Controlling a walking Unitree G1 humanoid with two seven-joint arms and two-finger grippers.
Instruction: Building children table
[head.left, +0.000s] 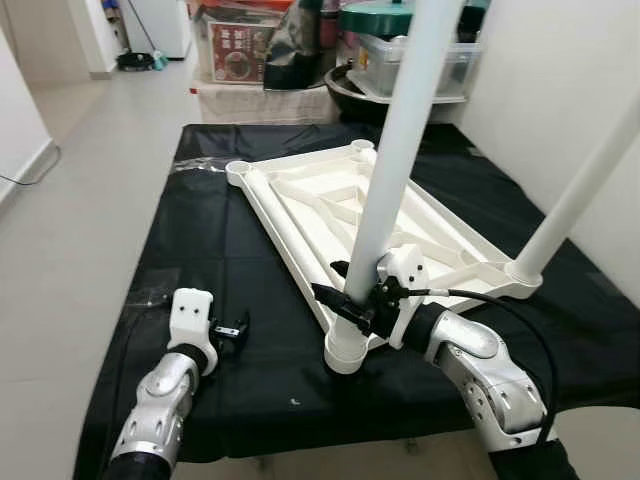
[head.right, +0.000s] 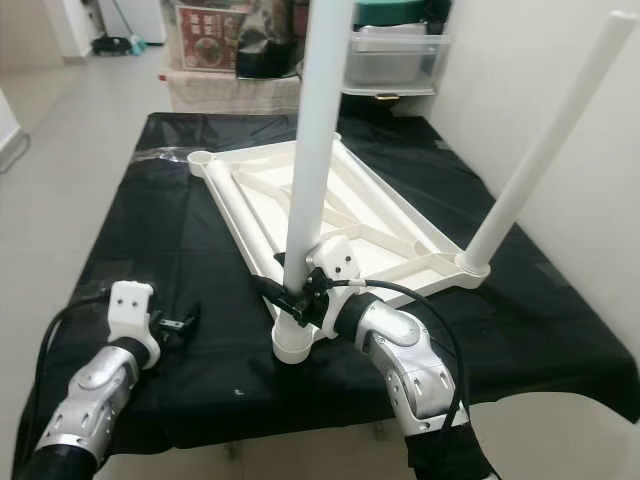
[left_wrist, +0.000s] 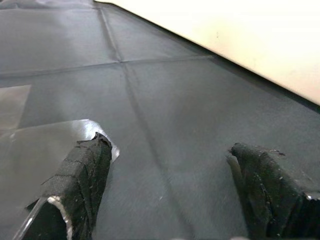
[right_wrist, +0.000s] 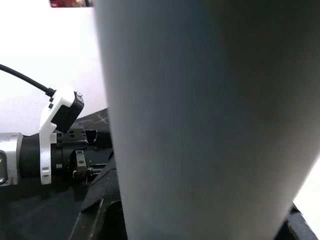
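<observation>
A white plastic table top (head.left: 330, 200) lies upside down on a black cloth (head.left: 200, 240). One white leg (head.left: 400, 130) stands tilted in the near corner socket (head.left: 343, 352). My right gripper (head.left: 352, 296) is shut on it low down, just above the socket; that leg (right_wrist: 200, 125) looms close in the right wrist view. A second leg (head.left: 580, 190) stands in the right corner socket. My left gripper (head.left: 235, 328) rests low over the cloth to the left of the table top, open, its fingers (left_wrist: 82, 185) wide apart with nothing between them.
Two far corner sockets (head.left: 238, 170) hold no legs. A clear plastic sheet (left_wrist: 30, 135) lies on the cloth by the left gripper. Boxes (head.left: 250, 45) and a clear tub (head.left: 420, 60) stand beyond the far edge. A white wall (head.left: 560, 90) runs along the right; bare floor (head.left: 90, 180) is left.
</observation>
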